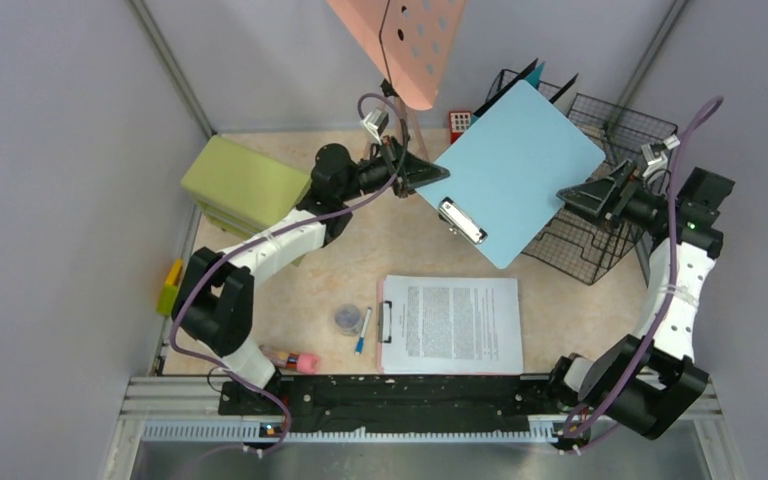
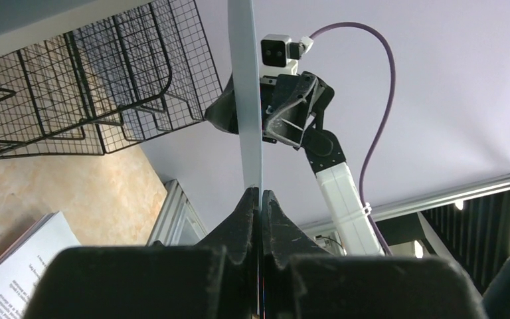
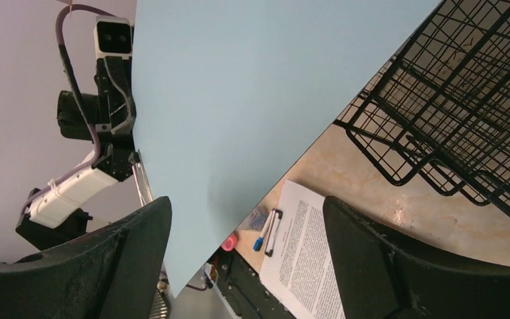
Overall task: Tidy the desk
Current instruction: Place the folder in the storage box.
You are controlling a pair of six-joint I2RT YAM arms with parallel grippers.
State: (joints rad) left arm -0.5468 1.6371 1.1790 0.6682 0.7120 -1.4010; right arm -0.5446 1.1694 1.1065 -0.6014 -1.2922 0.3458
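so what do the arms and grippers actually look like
Both match: the left arm and right arm have white link shells between chunky black joints and black bases. A purple cable loops along each to a small white camera at the wrist. The left gripper and right gripper are black and wedge-shaped, with two flat fingers. No markings are readable.

Left arm [image 1: 270, 240] reaches from the lower left up toward the top centre of the overhead view, elbow bent. Its left gripper [image 2: 260, 194] is pinched tight on the thin edge of the blue clipboard [image 1: 515, 165]. Right arm [image 1: 675, 280] climbs the right edge and turns inward. The right gripper [image 3: 246, 212] stands wide, jaws spread either side of the board's corner.
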